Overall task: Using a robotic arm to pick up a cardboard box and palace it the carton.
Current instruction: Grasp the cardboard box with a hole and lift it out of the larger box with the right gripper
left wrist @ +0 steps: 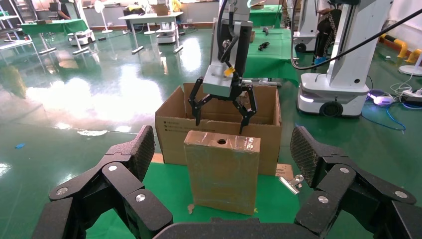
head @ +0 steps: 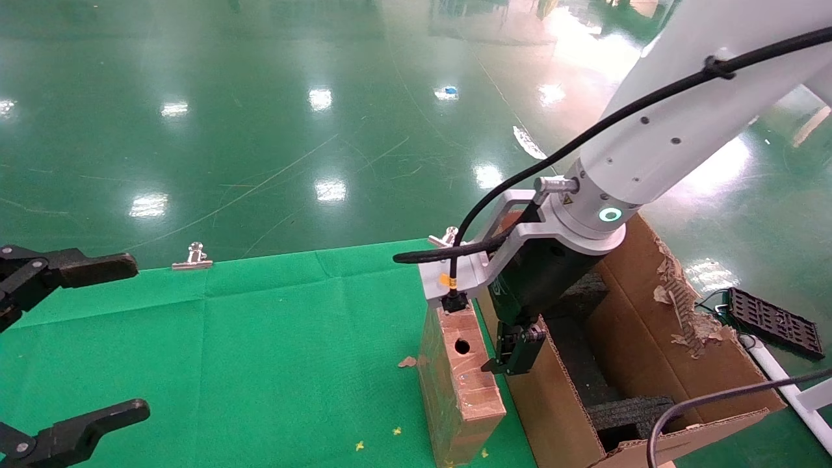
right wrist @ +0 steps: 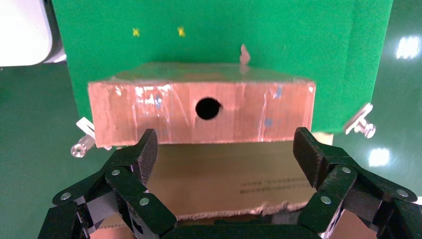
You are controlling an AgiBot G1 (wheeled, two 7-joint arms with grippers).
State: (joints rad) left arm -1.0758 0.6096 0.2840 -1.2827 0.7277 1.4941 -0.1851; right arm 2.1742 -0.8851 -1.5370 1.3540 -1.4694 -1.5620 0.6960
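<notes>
Right gripper (left wrist: 221,107) spread wide, hangs just above cardboard box (head: 458,383), centre-right of head view. Box stands upright on green cloth (head: 260,351), beside carton (head: 650,364). Risk: fingers straddle carton wall, glossy tape slips. Left gripper (head: 71,338) open, lower left, idle.

Robotics lab / test hall. Glossy green epoxy floor (head: 260,130) reflecting overhead lights. Left wrist view shows more green-clothed tables (left wrist: 50,26) in rows, a white wheeled robot base (left wrist: 332,89) with cables (left wrist: 393,117) trailing over the floor, and yellow guard barriers (left wrist: 398,47). The near table (head: 260,338) wears a green cloth held by binder clips (head: 192,259).
</notes>
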